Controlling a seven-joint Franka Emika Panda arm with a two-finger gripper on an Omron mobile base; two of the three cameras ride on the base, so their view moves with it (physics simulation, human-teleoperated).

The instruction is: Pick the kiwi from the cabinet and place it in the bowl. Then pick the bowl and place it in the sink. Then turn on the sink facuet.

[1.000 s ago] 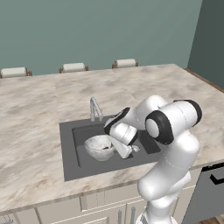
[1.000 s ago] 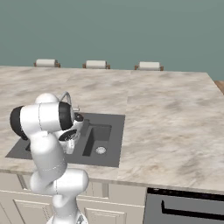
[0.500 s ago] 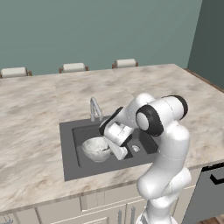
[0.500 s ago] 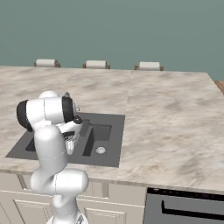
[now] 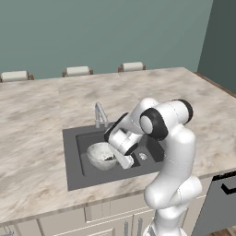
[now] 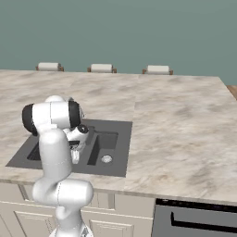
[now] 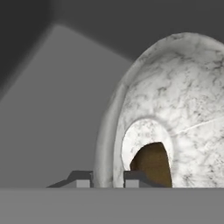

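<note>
Brown and rounded, the kiwi [image 7: 153, 164] lies at the bottom of the bowl [image 7: 175, 109], and I see it best in the hand view, where the marbled whitish-grey wall curves up around it. From the left base view I get the bowl [image 5: 102, 155] sitting inside the dark grey sink [image 5: 76, 159], with only a small dark patch within it where the kiwi [image 5: 109, 158] lies. The end effector [image 7: 108, 178] straddles the bowl's rim: one fingertip [image 7: 81, 179] sits outside the wall and the other inside, so I read it as gripping the bowl. In the left base view the end effector [image 5: 120, 159] is mostly masked by the white wrist. The sink facuet [image 5: 100, 114] stands behind the basin at the back edge, slim and silvery. In the right base view the arm's body covers the bowl, and I see just the sink [image 6: 111, 143] with its drain, set into the marbled surface [image 6: 185, 129].
</note>
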